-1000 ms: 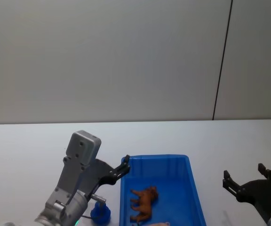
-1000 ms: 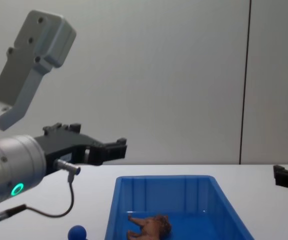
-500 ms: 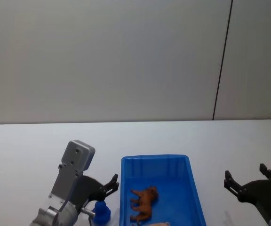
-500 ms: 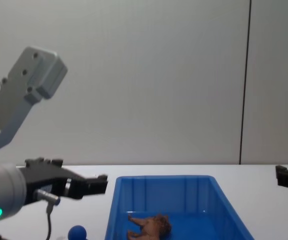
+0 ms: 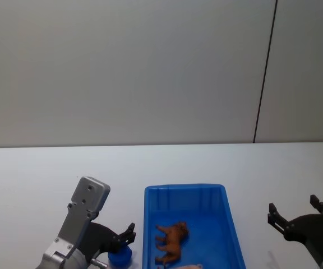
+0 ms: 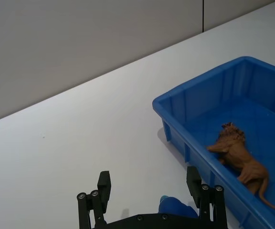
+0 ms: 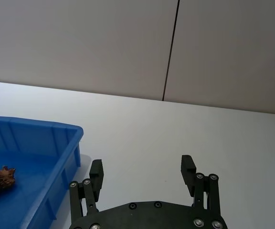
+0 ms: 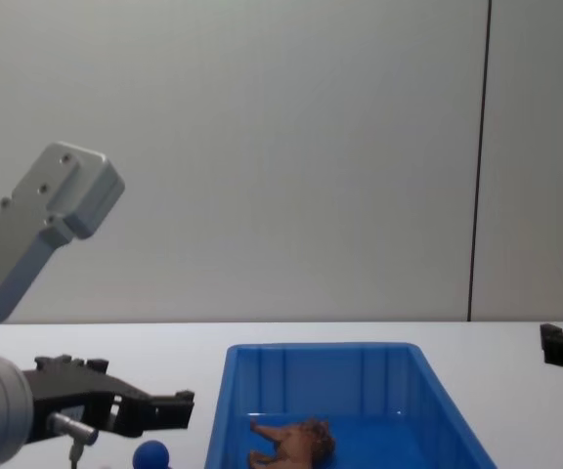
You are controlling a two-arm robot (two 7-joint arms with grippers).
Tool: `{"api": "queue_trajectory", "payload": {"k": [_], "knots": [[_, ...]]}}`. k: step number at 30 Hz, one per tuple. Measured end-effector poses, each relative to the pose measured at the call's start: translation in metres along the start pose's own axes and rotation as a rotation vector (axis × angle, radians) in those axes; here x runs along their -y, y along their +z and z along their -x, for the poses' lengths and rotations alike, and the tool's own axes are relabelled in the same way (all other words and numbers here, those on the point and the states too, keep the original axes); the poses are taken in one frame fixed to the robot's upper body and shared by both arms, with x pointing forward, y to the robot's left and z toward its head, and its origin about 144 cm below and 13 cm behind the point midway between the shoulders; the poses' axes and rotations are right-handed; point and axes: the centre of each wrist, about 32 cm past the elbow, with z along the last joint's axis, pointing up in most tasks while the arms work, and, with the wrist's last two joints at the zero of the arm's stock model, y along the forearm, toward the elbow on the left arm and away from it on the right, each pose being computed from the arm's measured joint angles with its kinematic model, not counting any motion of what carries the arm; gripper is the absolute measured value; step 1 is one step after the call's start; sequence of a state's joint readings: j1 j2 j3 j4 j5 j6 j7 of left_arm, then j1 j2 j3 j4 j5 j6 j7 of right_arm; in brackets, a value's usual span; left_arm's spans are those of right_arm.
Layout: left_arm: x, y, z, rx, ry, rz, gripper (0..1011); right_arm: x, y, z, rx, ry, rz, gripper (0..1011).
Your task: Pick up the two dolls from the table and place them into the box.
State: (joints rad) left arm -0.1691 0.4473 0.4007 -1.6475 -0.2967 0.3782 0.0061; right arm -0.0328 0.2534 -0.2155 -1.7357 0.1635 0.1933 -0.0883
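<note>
- L gripper (image 6: 149, 198): fingers (image 6: 103, 183) spread wide, nothing between; low over table (image 6: 70, 143), just beside box (image 6: 195, 98) on its L side. In head view (image 5: 129, 235) same spot, next to box wall.
- Small blue obj (image 5: 119, 257) on table right under/ahead of L fingertips; a knob-like top in chest view (image 8: 151, 454). Can't tell what it is; may be one of the dolls to pick up.
- R gripper (image 7: 142, 174): fingers (image 7: 188, 167) wide apart, empty, hovering over bare table well R of box; seen at lower R in head view (image 5: 294, 215).
- Lion doll (image 5: 171, 241): inside box, lying on its side on floor near L wall; also in L wrist view (image 6: 237, 157) and chest view (image 8: 291, 442).
- Pig doll (image 5: 188, 267): pale pink sliver at bottom edge of head view, inside box, mostly cut off; pose can't be told.
- Handling, judged: both look light, rigid moulded toys. Lion: thin legs + tail, so pinch across torso. Pig: smooth, may slip; grip mid-body.
- Task judged not done yet: lion and pig in box, blue obj still on table.
- Hidden: near end of box cut off; blue obj part-covered by L gripper in wrist view.
</note>
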Motion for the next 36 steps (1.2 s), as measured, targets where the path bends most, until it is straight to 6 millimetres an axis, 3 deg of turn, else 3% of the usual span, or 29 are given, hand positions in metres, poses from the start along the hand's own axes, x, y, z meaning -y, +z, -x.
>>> {"api": "queue_trajectory", "payload": {"k": [24, 36], "knots": [[0.007, -0.010, -0.005, -0.026, -0.053, -0.084, 1003, 0.000, 0.000, 0.000, 0.000, 0.000, 0.000, 1001], [0.009, -0.014, -0.006, -0.038, -0.068, -0.112, 716, 0.000, 0.000, 0.000, 0.000, 0.000, 0.000, 1001]]}}
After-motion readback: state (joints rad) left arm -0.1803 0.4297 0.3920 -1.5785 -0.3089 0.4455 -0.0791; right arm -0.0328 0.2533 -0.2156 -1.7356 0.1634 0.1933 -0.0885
